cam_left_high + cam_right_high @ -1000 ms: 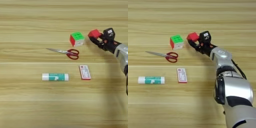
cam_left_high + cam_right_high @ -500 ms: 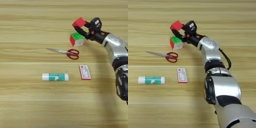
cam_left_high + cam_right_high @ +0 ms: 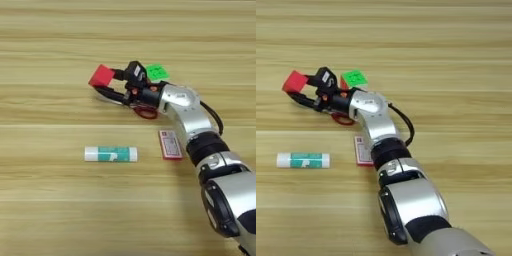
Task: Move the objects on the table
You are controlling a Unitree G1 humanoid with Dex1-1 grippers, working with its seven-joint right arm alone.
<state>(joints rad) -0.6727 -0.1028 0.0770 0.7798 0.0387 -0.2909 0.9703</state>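
1. Between the two black fingers [image 3: 111,93] of the right gripper [image 3: 109,84] sits the small red cube [image 3: 102,76], clamped at their tips and leading the arm toward the left of the table [image 3: 45,45].
2. Behind the fingers, toward the wrist, the puzzle cube [image 3: 157,72] shows its green top face just past the gripper body; whether the two touch cannot be told.
3. Under the fingers and wrist lie the red-handled scissors [image 3: 146,111]: the red loops show just below the wrist, and the blades are largely hidden beneath the lower finger.
4. Nearer the robot than the fingers, and well apart from them, the white-and-green glue stick [image 3: 110,154] lies on its side, its length running left to right.
5. Right of the glue stick, with bare wood between them, the flat red-and-white card box [image 3: 170,144] lies beside the silver forearm [image 3: 187,110], which covers part of it in the right eye view.
6. From the bottom right corner the forearm stretches across the table to the fingers.
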